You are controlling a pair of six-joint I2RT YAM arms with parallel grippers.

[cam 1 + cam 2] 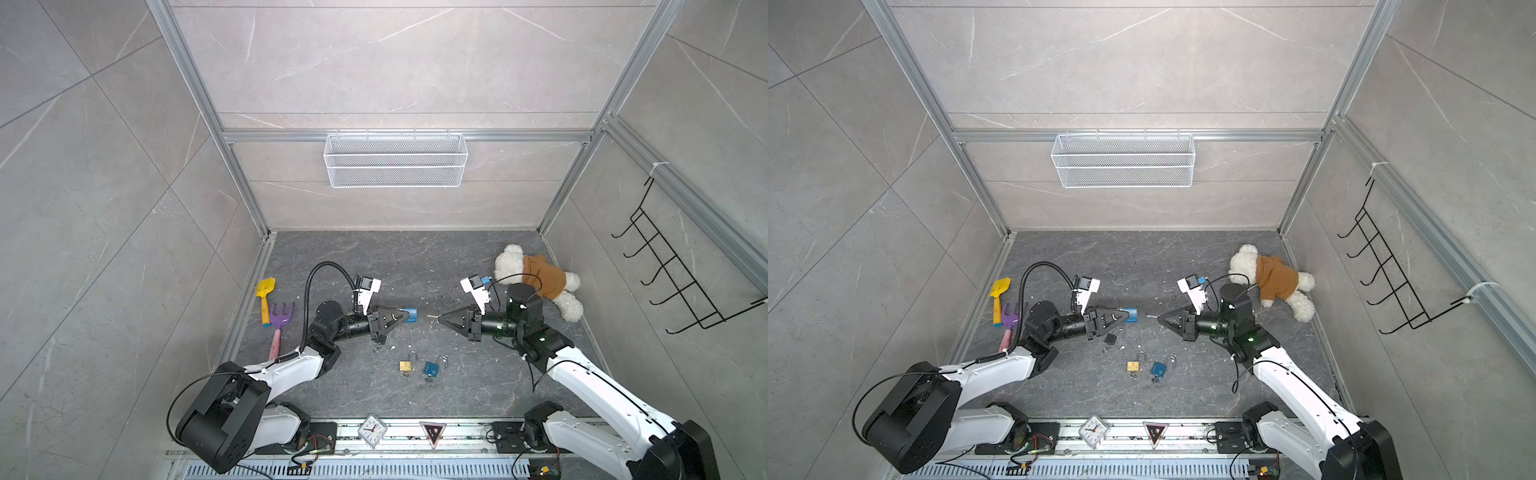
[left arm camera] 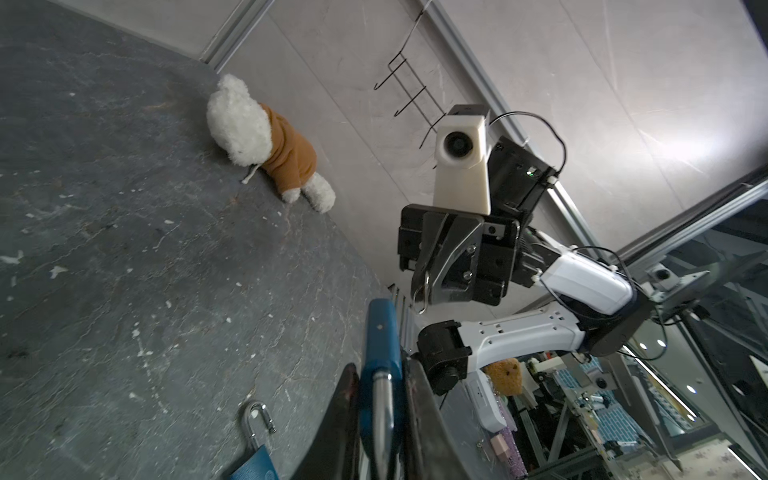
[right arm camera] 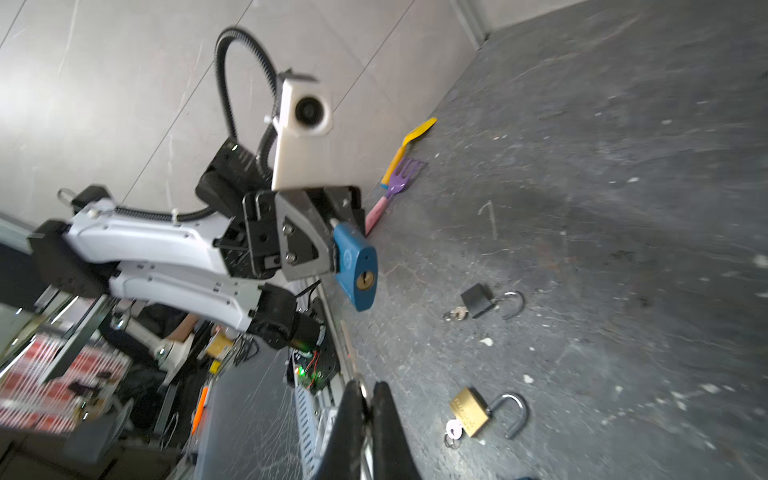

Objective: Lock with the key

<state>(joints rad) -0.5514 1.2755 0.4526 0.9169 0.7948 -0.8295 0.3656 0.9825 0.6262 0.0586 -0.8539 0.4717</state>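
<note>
1. Above the middle of the dark surface [image 1: 415, 257], the left fingers [image 1: 390, 318] are clamped on a blue padlock [image 1: 410, 315], holding it clear of the surface.
2. The padlock's body is blue with rounded corners. Its end has a brass keyhole [image 3: 365, 280] that faces the right arm. Its silver shackle [image 2: 382, 407] runs back between the fingers.
3. The right fingers [image 1: 455, 319] are pinched together on a small silvery key [image 1: 432, 317], its blade pointing at the padlock.
4. Key tip and keyhole are near but apart.
5. On the surface below lie a brass padlock [image 1: 406, 365], a blue one [image 1: 432, 368] and a black one [image 1: 1110, 338], their shackles open.
</note>
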